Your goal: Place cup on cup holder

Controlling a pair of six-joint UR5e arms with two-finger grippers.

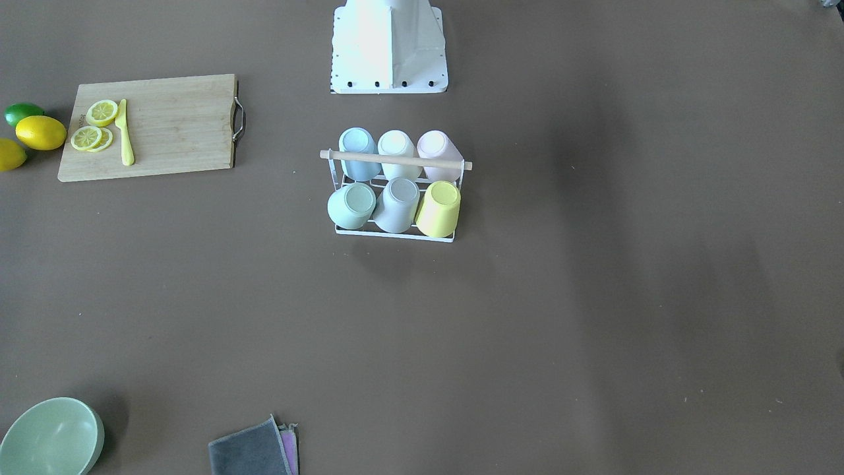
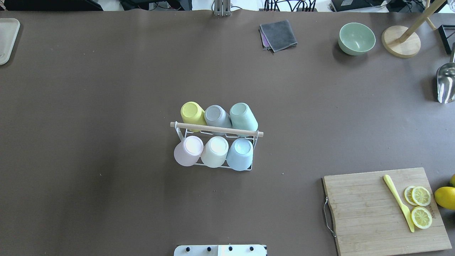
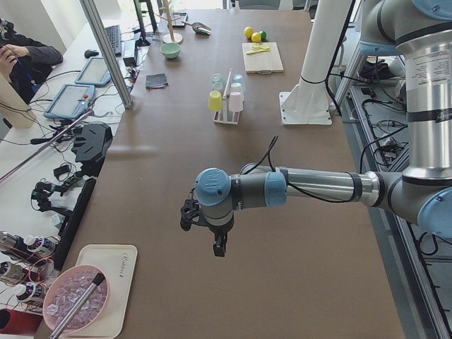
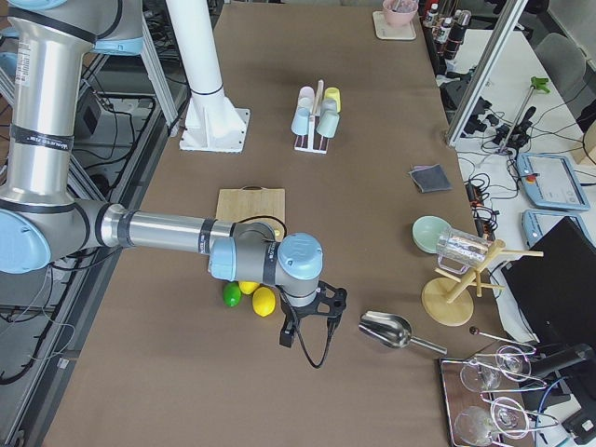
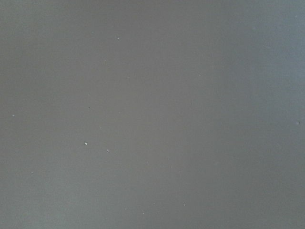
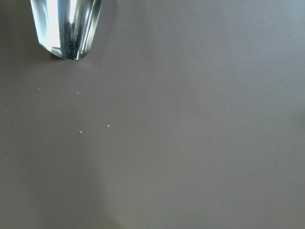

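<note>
Rack check: cup holder [image 2: 217,129] mid-table, 6 cups [image 2: 192,113] upended on it, none loose | task looks complete | left gripper [image 3: 217,247], right gripper [image 4: 300,337] well apart from it, parted or clenched: cannot tell

I see a light wooden cutting board [image 2: 369,213]; on it a yellow plastic knife [image 2: 399,202] + lemon slices [image 2: 421,196]. Whole yellow lemon [image 2: 445,197] just beside. Pale green bowl [image 2: 356,38] and folded grey cloth [image 2: 279,34] well apart from the board.

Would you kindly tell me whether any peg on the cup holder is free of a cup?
No, the overhead view shows six upturned cups filling the cup holder, three in each row.
</note>
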